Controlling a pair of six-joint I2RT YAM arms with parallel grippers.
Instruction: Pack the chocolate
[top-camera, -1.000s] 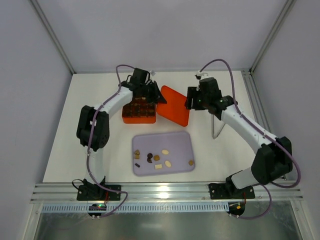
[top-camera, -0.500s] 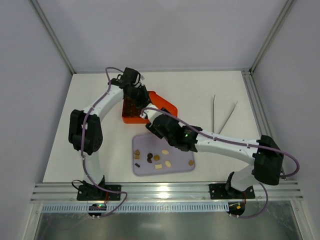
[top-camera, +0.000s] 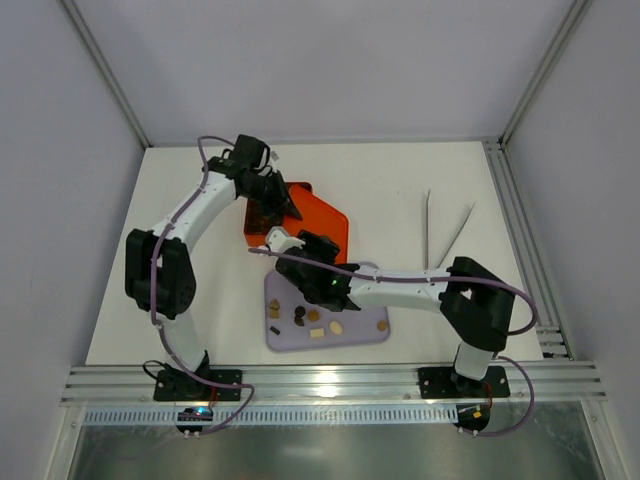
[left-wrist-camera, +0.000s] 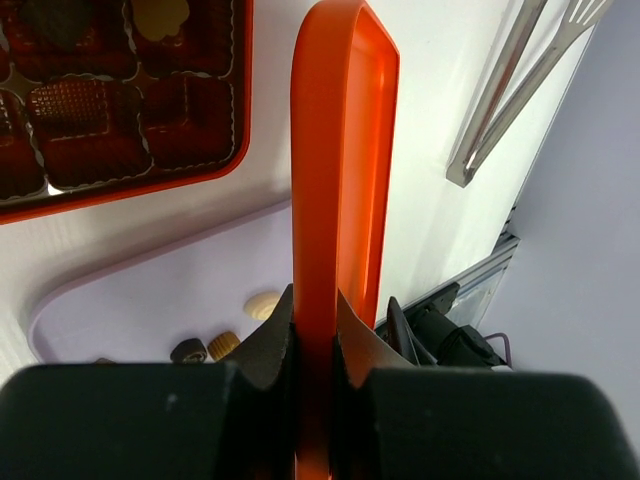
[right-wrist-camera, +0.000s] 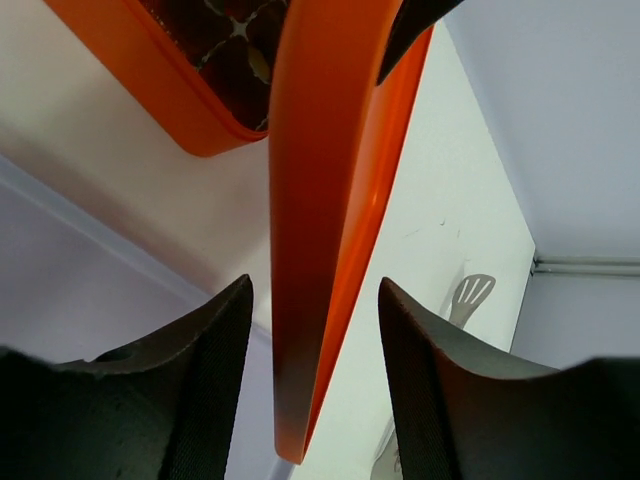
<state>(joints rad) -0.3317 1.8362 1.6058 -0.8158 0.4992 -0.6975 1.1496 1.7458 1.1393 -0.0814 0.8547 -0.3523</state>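
Note:
Several small chocolate pieces (top-camera: 313, 315), brown, tan and cream, lie on a lavender tray (top-camera: 365, 290); three show in the left wrist view (left-wrist-camera: 264, 303). Behind the tray stands the orange gridded box (top-camera: 258, 228), with brown pieces in its cells (left-wrist-camera: 70, 105). My left gripper (top-camera: 283, 203) is shut on the rim of the flat orange lid (top-camera: 322, 222), holding it tilted in the air, partly over the box. My right gripper (top-camera: 298, 252) stands open, its fingers (right-wrist-camera: 215, 380) either side of the lid's near edge (right-wrist-camera: 315, 300) without touching it.
Metal tongs (top-camera: 428, 225) lie on the white table at the back right, also seen in the left wrist view (left-wrist-camera: 510, 80). My right arm stretches across the lavender tray. Aluminium rails run along the table's right and near edges.
My right arm has swung from the back right across to the middle, up to the lid's near edge. My left gripper has drawn the lid leftward, toward the box.

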